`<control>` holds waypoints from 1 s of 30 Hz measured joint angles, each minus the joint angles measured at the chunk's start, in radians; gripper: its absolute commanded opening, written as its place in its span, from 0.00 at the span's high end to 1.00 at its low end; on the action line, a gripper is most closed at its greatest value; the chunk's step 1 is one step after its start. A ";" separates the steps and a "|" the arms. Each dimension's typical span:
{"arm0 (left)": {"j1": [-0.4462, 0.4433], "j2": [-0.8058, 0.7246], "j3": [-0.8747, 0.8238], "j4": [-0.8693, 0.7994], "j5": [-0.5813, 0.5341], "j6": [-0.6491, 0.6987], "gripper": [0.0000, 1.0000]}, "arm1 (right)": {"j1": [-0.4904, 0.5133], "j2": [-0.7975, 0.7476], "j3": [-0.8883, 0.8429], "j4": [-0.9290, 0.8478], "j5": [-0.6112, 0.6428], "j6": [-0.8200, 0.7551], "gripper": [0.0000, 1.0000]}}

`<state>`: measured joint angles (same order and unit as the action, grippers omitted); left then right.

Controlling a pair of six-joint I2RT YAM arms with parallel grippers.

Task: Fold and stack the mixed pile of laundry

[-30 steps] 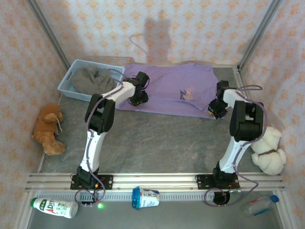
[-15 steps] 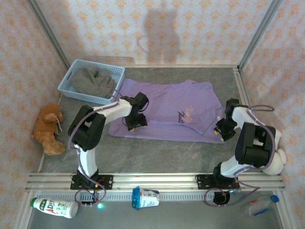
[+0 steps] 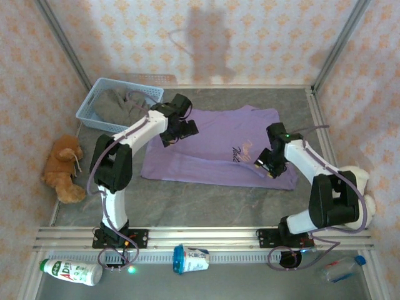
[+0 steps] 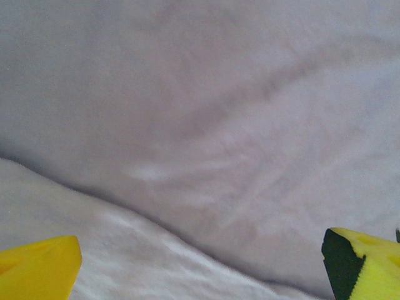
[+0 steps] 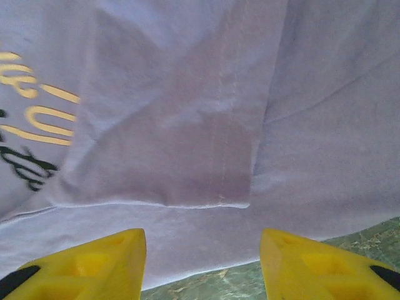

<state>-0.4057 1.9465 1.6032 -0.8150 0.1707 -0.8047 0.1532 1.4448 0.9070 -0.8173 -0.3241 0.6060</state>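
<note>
Left gripper (image 4: 200, 265) spread wide above the shirt's (image 3: 219, 134) far-left side, right gripper (image 5: 203, 262) parted and empty at its near-right hem. Pinch matching edges evenly and fold square.

Lavender T-shirt (image 3: 212, 140): cursive chest print (image 5: 37, 119) in gold and dark strokes, unreadable. Bottle (image 3: 72, 272): green label, lettering too small to read.

a robot lab test booth: wallpapered panels (image 3: 281, 37) in metal framing (image 3: 62, 45) enclose a grey surface (image 3: 206, 200); left arm (image 3: 116, 190) and right arm (image 3: 312, 209) are bolted to an aluminium rail (image 3: 206, 236).
</note>
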 measured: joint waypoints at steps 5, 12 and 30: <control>0.061 0.007 0.006 0.005 -0.012 -0.008 0.00 | 0.005 0.032 -0.072 0.056 -0.007 0.042 0.50; 0.050 0.000 -0.027 0.028 -0.015 -0.014 0.00 | 0.006 0.093 -0.060 0.109 0.011 0.066 0.92; 0.049 -0.153 -0.242 0.048 -0.030 -0.018 0.00 | 0.008 0.460 0.573 0.106 0.043 -0.058 0.47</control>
<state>-0.3565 1.7935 1.3613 -0.7673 0.1406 -0.8223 0.1612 1.9053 1.4799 -0.7116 -0.2813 0.5476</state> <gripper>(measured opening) 0.996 0.427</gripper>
